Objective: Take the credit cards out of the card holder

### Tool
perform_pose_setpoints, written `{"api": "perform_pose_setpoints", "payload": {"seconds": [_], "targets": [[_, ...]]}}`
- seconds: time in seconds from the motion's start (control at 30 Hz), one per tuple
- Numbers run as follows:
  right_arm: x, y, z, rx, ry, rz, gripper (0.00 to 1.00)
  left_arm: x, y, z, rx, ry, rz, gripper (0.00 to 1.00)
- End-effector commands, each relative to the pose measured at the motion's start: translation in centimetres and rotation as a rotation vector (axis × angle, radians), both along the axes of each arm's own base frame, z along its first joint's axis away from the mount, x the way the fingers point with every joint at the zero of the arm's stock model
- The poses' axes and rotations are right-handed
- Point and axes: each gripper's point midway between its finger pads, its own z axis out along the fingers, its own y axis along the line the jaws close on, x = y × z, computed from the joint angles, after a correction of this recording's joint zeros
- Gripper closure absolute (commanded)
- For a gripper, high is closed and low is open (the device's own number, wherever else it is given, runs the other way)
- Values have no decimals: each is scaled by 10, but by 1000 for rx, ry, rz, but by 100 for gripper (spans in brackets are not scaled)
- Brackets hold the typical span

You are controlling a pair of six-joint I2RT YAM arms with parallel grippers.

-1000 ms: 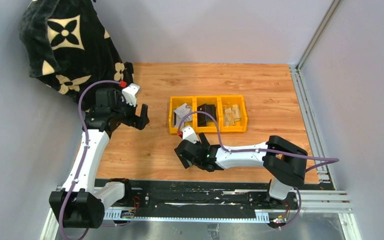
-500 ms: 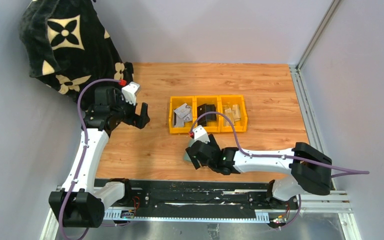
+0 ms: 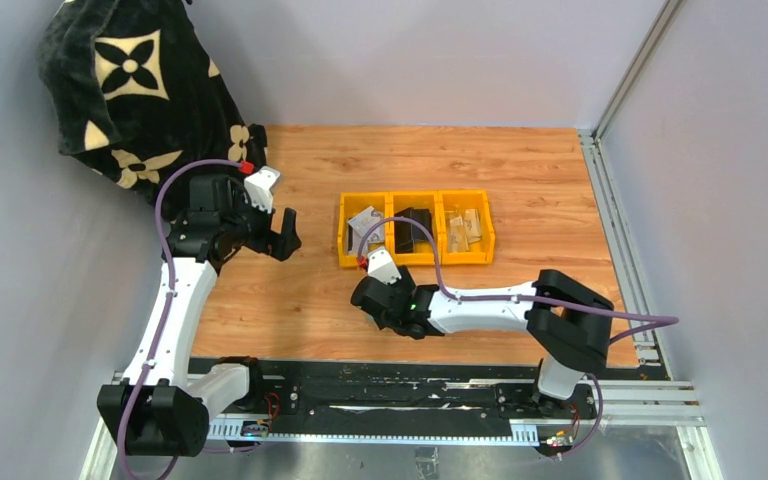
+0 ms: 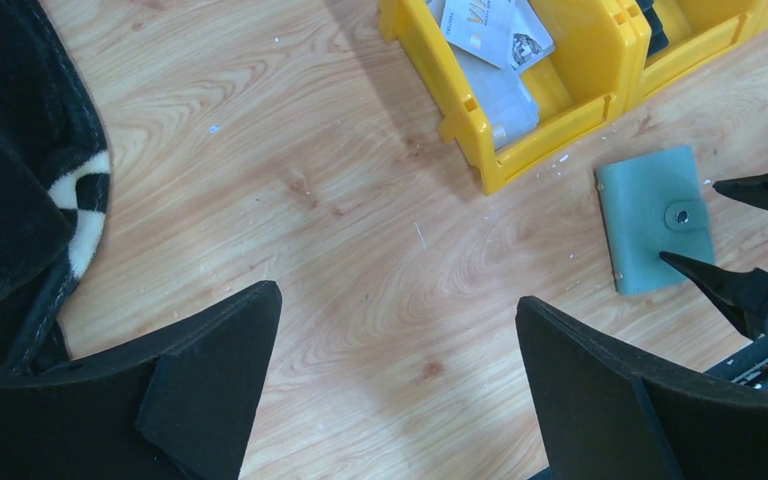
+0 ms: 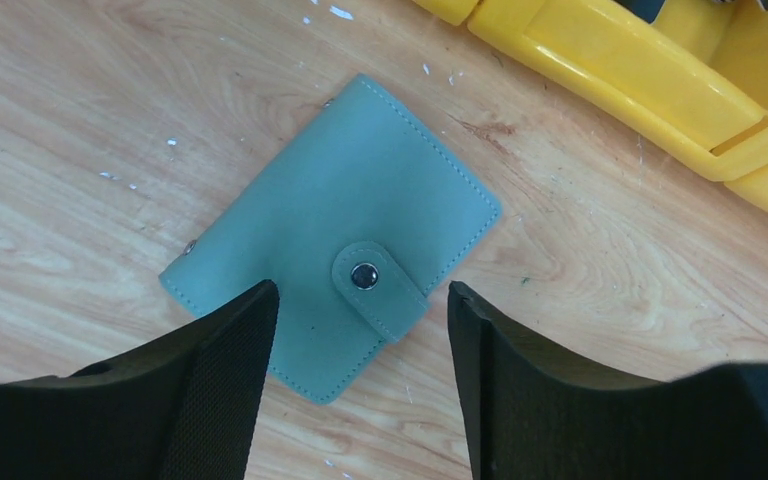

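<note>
Card holder (image 5: 320,240): lies flat on the wooden worktop (image 3: 520,160), closed, with its tab buttoned down by a metal snap. It sits turned at an angle, one corner towards the row of three yellow bins (image 3: 415,228). It is just in front of the leftmost bin (image 4: 480,130) and apart from it, with bare wood all round.

Right gripper (image 5: 360,300): positioned directly over the card holder. The fingers are spread, one on each side of the snap tab in the wrist view. Nothing is held between them. The frames do not show whether the fingertips touch the holder. In the overhead view the gripper body covers the holder almost completely.

Left gripper (image 4: 398,300): held over bare worktop to the left of the bins, well apart from the holder. The fingers are spread wide and hold nothing.

Surroundings:
- The leftmost bin contains a pale printed card (image 4: 485,25) lying on a grey flat item (image 4: 505,95).
- The middle bin contains a black item (image 3: 410,230).
- The rightmost bin contains tan flat pieces (image 3: 463,232).
- A black blanket (image 3: 130,80) with cream flower shapes is draped at the far left corner, close beside the left arm.
</note>
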Motion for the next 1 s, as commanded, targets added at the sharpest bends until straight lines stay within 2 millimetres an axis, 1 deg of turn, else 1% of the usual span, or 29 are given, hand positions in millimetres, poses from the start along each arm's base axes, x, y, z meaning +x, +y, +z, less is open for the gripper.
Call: {"api": "perform_pose_setpoints", "payload": {"seconds": [0.0, 0.17, 0.3, 0.4, 0.57, 0.73, 0.83, 0.97], "targets": [[11, -17, -7, -57, -19, -97, 35, -4, -1, 12, -11, -11, -5, 0], [8, -26, -20, -79, -6, -122, 44, -8, -1, 18, -8, -25, -6, 0], [7, -29, -26, -75, 6, -139, 51, -9, -2, 21, -20, -28, -5, 0], [4, -28, -30, -54, 24, -149, 55, -8, -3, 22, -26, -25, -2, 0], [4, -24, -28, -22, 26, -161, 64, -6, -5, 23, -48, -18, 0, 0], [5, -19, -29, -24, 28, -153, 77, -7, -8, 24, -66, -4, -4, 0], [6, -14, -26, -12, 32, -141, 86, -8, -10, 24, -77, 3, -6, 0], [7, -4, -15, 38, 26, -111, 99, -11, -13, 26, -94, 13, -15, 0]]}}
